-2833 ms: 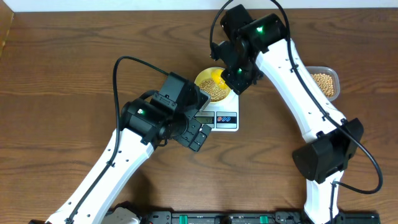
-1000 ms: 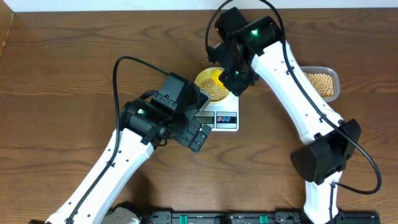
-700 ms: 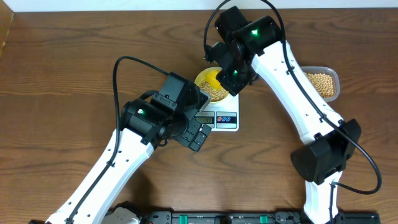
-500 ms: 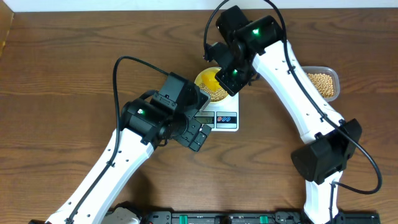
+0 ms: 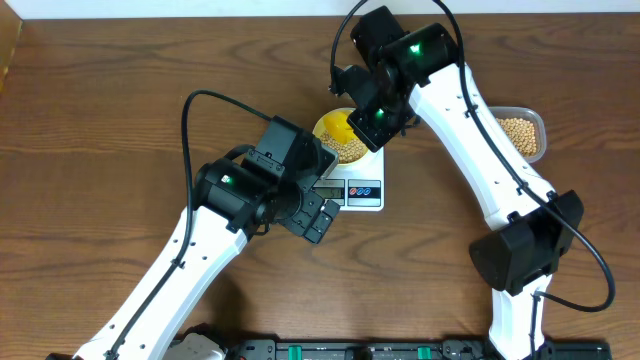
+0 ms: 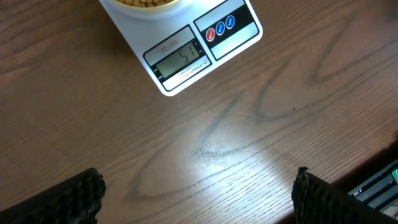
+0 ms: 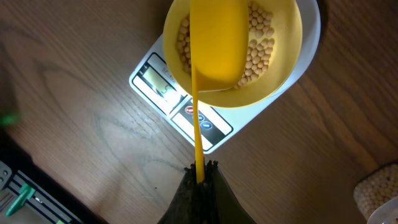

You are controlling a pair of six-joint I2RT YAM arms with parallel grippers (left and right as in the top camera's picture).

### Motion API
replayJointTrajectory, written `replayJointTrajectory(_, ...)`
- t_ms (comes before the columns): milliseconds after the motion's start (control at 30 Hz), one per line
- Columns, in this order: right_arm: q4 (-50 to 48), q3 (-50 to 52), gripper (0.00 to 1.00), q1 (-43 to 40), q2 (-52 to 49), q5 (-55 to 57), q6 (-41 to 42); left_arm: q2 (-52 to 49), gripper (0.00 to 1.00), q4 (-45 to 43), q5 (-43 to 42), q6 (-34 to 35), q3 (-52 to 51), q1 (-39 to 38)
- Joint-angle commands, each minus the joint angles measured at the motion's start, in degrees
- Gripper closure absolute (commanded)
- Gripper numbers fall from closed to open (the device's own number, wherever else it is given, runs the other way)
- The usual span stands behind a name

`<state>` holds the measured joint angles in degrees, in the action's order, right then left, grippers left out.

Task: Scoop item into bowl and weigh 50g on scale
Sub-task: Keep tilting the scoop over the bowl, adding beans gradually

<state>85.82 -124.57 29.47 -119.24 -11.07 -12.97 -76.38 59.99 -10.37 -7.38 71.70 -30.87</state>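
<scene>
The pale yellow bowl (image 7: pixel 273 68) holds tan beans (image 7: pixel 260 43) and sits on the white scale (image 5: pixel 362 190), which also shows in the right wrist view (image 7: pixel 186 109) and the left wrist view (image 6: pixel 186 59); its display reads 51. My right gripper (image 7: pixel 200 177) is shut on the handle of a yellow scoop (image 7: pixel 214 43), held tilted over the bowl (image 5: pixel 340 135). My left gripper (image 5: pixel 318 215) is open and empty, hovering over the table just in front of the scale. Its fingertips (image 6: pixel 68 199) sit at the lower corners of the left wrist view.
A clear plastic tub (image 5: pixel 522 135) with more beans stands to the right of the scale, behind my right arm. It shows at the lower right corner of the right wrist view (image 7: pixel 379 193). Brown wooden table all round.
My right gripper has shifted slightly left and tipped the scoop further over the bowl. The left arm has not moved.
</scene>
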Motion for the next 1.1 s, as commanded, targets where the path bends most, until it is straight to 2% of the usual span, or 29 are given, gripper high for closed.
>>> replayJointTrajectory(0,-0.15,-1.22,0.99,-0.24,0.07,0.44,0.70,0.46,0.02,0.13,0.15,-0.11,0.74,-0.07)
replayJointTrajectory(367,-0.20,-1.01,0.99,-0.28,0.02,1.07,0.70,0.46,0.02,0.13,0.15,-0.11,0.74,-0.07)
replayJointTrajectory(500,-0.59,2.03,0.99,-0.17,0.02,2.58,0.46,0.46,0.02,0.13,0.15,-0.11,0.74,-0.07)
replayJointTrajectory(1067,-8.96,9.53,0.99,-0.17,-0.04,5.18,0.48,0.46,0.02,0.13,0.15,-0.11,0.74,-0.07)
